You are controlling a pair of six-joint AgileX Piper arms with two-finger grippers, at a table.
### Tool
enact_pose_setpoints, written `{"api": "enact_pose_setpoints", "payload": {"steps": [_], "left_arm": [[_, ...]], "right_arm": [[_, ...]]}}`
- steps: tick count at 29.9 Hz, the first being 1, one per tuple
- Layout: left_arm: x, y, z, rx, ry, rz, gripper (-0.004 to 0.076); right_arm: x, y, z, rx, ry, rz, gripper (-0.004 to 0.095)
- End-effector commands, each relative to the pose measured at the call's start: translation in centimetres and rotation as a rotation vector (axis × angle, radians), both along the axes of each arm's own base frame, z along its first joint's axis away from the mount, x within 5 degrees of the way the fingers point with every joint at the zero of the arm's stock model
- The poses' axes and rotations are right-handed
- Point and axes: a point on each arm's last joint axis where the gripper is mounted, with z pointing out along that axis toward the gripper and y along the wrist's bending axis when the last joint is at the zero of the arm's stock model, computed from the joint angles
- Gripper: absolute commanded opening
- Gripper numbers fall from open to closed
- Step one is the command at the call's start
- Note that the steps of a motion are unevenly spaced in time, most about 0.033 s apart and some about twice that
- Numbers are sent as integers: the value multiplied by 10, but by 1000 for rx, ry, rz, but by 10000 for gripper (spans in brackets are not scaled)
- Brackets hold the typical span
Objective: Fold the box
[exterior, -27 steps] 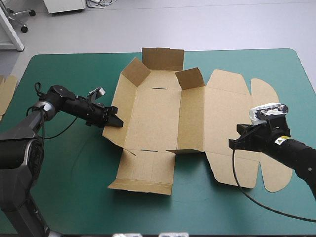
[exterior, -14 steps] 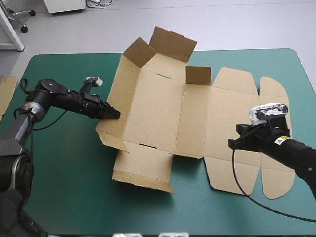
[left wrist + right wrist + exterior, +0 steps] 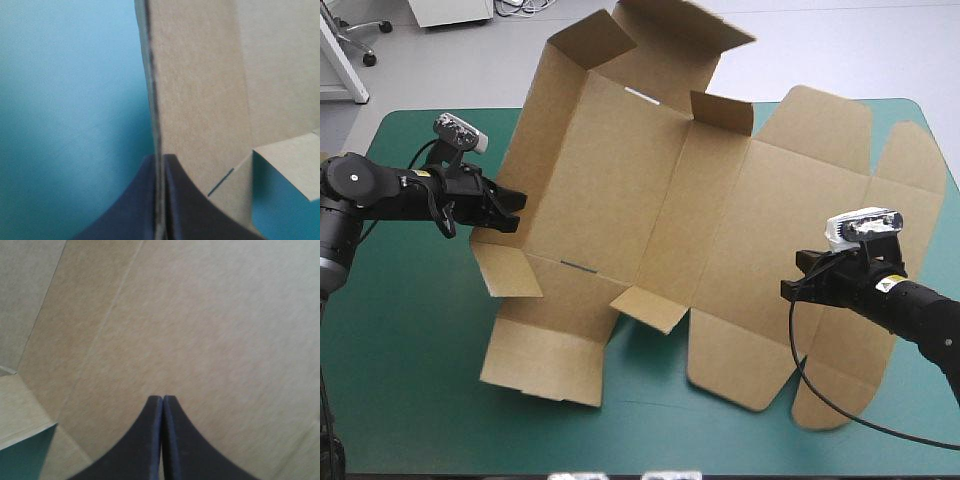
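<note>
My left arm (image 3: 390, 192), at the frame's left, was matt black with a round joint (image 3: 353, 178). My right arm (image 3: 925, 318), at the lower right, was black too, with a small yellow label (image 3: 886, 284). My left gripper (image 3: 515, 203) and right gripper (image 3: 788, 290) each had two broad black fingers (image 3: 187, 445), curved like fins.

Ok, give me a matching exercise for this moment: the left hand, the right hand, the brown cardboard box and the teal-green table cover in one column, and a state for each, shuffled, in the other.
1. left black-fingered hand
2. right black-fingered hand
3. brown cardboard box
4. teal-green table cover

A. flat, beneath everything
B. shut, fingers meeting with nothing between them
C. some flaps raised, left side held up off the table
D. shut on the board's edge

Pairs: 1-D, 2-B, 3-C, 4-A.
</note>
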Motion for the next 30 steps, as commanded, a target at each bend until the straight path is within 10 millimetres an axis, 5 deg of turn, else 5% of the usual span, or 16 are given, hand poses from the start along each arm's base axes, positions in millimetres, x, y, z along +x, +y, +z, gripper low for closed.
{"api": "enact_pose_setpoints", "payload": {"steps": [1, 15, 23, 30], "left_arm": [[-8, 7, 12, 97, -36, 54, -14], [14, 14, 21, 263, -289, 99, -14], [8, -46, 15, 340, -339, -117, -14], [-15, -101, 13, 617, -441, -232, -14]], "right_arm": [[0, 0, 20, 29, -86, -15, -18], [-1, 1, 37, 24, -116, 6, -18], [-1, 1, 37, 21, -116, 6, -18], [-1, 1, 36, 19, -115, 7, -18]]}}
